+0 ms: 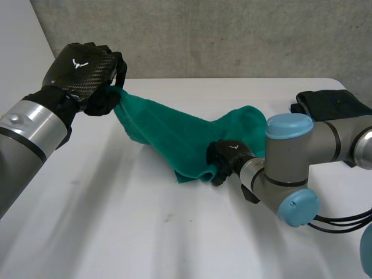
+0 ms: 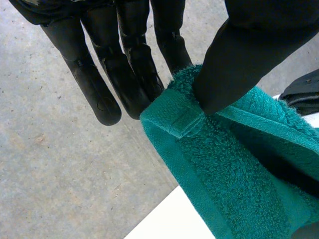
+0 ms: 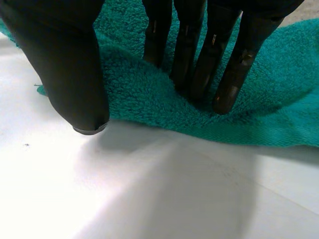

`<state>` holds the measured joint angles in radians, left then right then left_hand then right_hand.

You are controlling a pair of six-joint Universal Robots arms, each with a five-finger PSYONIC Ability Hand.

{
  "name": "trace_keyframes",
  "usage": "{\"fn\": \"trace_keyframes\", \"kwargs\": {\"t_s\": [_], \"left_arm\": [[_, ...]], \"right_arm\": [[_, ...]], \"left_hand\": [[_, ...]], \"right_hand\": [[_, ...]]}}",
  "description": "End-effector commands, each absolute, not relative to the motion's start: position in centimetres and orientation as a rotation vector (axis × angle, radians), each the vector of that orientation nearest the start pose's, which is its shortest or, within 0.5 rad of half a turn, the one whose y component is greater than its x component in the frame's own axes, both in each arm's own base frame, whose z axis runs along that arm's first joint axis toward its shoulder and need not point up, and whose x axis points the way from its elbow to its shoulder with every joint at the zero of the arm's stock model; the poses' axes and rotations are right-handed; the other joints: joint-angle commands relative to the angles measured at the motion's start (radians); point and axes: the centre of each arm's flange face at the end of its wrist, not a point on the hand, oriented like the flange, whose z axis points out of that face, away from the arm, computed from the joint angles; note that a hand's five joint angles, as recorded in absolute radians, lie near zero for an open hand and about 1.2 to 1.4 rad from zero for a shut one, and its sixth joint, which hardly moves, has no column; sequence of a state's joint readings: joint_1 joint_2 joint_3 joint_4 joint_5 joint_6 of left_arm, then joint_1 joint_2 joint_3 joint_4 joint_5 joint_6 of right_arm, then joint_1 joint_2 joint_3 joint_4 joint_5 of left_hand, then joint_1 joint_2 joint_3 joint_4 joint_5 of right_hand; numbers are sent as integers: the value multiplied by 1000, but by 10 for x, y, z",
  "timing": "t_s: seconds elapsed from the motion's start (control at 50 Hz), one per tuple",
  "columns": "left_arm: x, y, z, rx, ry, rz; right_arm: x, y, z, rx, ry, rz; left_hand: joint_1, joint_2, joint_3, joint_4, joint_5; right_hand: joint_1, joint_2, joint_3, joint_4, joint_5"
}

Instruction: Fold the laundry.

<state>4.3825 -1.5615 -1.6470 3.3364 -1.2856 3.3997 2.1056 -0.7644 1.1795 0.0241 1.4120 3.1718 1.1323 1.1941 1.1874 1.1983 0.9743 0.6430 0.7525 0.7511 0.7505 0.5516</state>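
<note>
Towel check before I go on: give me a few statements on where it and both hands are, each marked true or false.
1. The left hand pinches a corner of the green towel. True.
2. The towel lies flat on the table. False: the end held by the left hand is lifted off the table, and the towel slopes down from there.
3. The right hand is clear of the towel. False: its fingers dig into the towel near an edge, low at the table, with the thumb on the other side of a raised ridge of cloth.
4. A dark cloth lies on the table beyond the right arm. True.
</note>
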Motion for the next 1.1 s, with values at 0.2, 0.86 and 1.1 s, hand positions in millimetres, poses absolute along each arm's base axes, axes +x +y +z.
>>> {"fn": "trace_keyframes", "kwargs": {"t_s": [0.2,0.86,1.1], "left_arm": [[-243,-241,328,875,1996,-2590],[-240,-252,245,893,2383,-2204],[-233,-265,240,831,2364,-2186]], "right_arm": [[303,-297,240,-689,2071,-1659],[325,-315,214,-1416,2218,-1444],[262,-291,239,-890,2371,-1572]], "left_hand": [[264,202,209,198,247],[264,202,209,198,247],[264,202,209,198,247]], "right_hand": [[753,644,645,646,670],[-468,-578,-577,-576,-552],[-468,-578,-577,-576,-552]]}}
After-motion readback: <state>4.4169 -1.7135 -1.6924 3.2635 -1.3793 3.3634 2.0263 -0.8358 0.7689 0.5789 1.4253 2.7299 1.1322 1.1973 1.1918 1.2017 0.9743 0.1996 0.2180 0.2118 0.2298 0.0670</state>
